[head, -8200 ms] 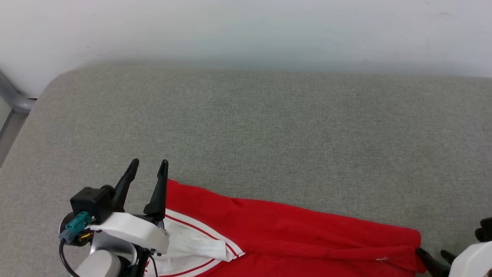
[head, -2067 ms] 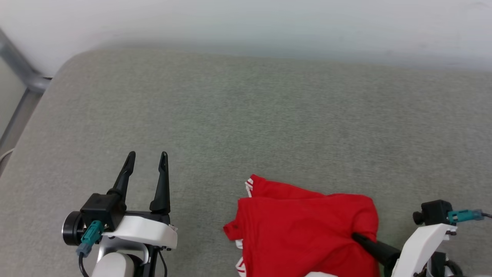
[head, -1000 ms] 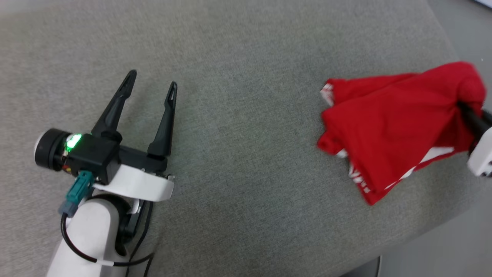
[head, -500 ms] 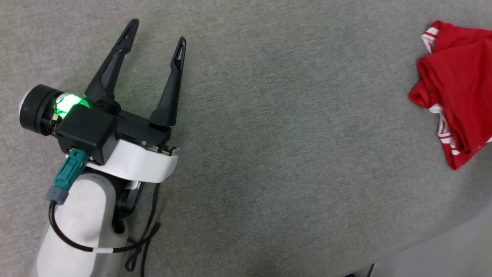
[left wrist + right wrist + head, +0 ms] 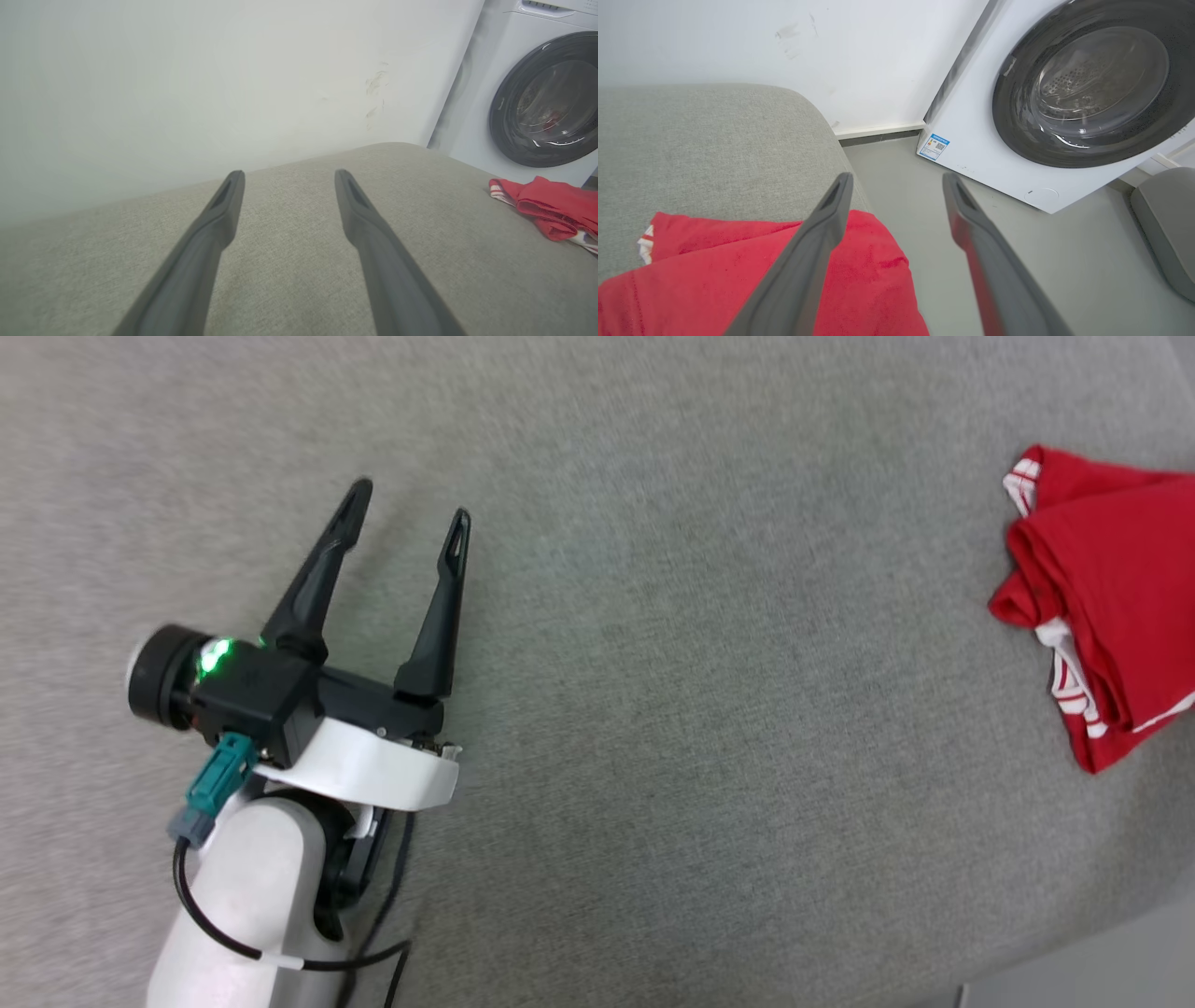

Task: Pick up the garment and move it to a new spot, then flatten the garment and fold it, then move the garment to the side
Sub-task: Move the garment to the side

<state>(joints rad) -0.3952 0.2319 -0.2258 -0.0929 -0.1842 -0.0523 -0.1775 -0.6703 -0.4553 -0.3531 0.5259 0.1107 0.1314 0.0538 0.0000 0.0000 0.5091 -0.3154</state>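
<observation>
Now: garment (image 5: 1102, 607) lies folded at the right edge of the grey cushion (image 5: 709, 728) (washing machine (image 5: 1064, 107) beyond), right gripper (image 5: 897, 177) over it, fingers spread and empty; left gripper (image 5: 409, 500) likewise spread, well apart.

garment (image 5: 1111, 607) on cushion (image 5: 709, 709), right edge | left tool (image 5: 409, 500) well apart, leftward | washer (image 5: 1064, 154) beyond edge

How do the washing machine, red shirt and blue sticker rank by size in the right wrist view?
1. Washing machine, largest.
2. Red shirt, close behind; it lies nearer the camera, so that gap is unsure.
3. Blue sticker, smallest by far.
</observation>
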